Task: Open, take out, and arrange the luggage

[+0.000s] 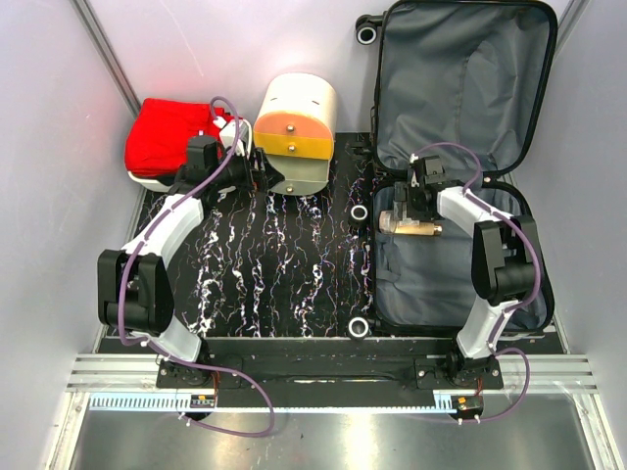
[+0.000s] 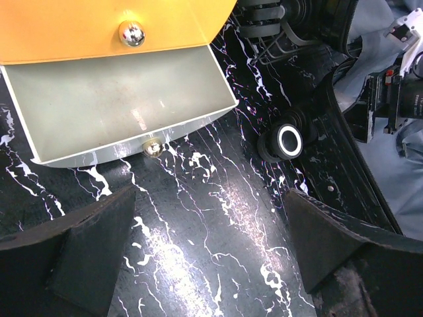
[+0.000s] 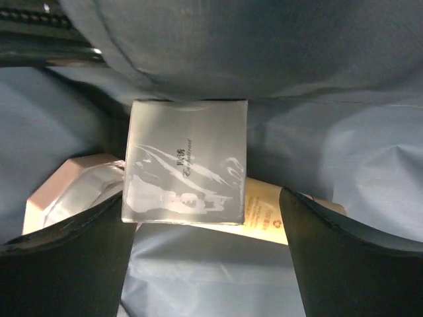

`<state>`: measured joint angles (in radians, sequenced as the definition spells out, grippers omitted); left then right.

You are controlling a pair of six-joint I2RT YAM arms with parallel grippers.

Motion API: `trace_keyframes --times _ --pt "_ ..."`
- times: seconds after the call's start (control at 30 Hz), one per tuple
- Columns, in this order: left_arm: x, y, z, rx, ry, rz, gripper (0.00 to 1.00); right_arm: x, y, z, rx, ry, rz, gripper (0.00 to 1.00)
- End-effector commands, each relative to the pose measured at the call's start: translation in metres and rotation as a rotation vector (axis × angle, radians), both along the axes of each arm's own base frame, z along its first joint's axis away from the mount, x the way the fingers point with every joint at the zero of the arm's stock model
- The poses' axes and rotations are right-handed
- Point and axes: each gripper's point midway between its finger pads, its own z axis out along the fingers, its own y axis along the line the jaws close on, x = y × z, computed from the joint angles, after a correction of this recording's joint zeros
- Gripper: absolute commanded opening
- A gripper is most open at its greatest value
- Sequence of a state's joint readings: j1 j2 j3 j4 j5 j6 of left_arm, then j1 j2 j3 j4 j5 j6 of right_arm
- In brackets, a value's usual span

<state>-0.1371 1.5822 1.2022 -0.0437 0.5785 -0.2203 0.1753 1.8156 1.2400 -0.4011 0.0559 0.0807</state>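
Reach is the question from above. The luggage (image 1: 460,78), a large hard-shell wheeled suitcase lined in grey fabric, is seen lying wide open, its long axis running straight away from the arm bases. The right gripper (image 1: 409,208) is hung inside it, directly over a cream tube-shaped package (image 1: 416,225) laid crosswise to the suitcase. The left gripper (image 1: 266,172) is found well apart from the luggage, nosed up to a cream-and-orange cylindrical box (image 1: 294,127), with a red bundled cloth (image 1: 167,132) behind it. The right arm is judged far the nearer.

Over to the left wrist: the left gripper is shown spread wide, and nothing is held. Only the black white-veined tabletop (image 2: 198,198) is seen between its fingers. The box front lies just ahead, and a black suitcase wheel (image 2: 289,139) ahead and to the right.

Now the right wrist: its jaws are also spread wide, and nothing is clamped. A silvery film-wrapped square box (image 3: 185,162) is seen just ahead, nearer the left finger (image 3: 66,264) than the right. The cream package is passed beneath it, across the jaws, and a pale pink box (image 3: 66,191) is tucked off to the left. Soft lining is seen below and bulging above, so some give underneath and tight headroom are expected. A short advance and a squeeze across the square box's width looks to be what is called for.
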Motion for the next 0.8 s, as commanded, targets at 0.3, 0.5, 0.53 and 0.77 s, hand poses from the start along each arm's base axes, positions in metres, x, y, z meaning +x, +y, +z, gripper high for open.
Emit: trace_keyframes --times 0.3,0.5,0.53,0.77 --pt "-0.011 -0.015 0.045 -0.011 -0.155 -0.174 0.99 0.014 -0.006 0.063 -0.067 -0.224 0.150 0.37" --pt "-0.027 -0.033 0.068 0.001 -0.181 -0.319 0.99 -0.019 0.047 0.164 0.033 -0.502 0.655 0.15" --pt "-0.032 -0.036 0.071 0.005 -0.195 -0.346 0.99 -0.029 0.053 0.172 0.026 -0.524 0.754 0.15" --pt "-0.093 -0.065 0.102 0.010 -0.478 -0.699 0.99 -0.108 0.126 0.238 0.245 -0.719 1.308 0.11"
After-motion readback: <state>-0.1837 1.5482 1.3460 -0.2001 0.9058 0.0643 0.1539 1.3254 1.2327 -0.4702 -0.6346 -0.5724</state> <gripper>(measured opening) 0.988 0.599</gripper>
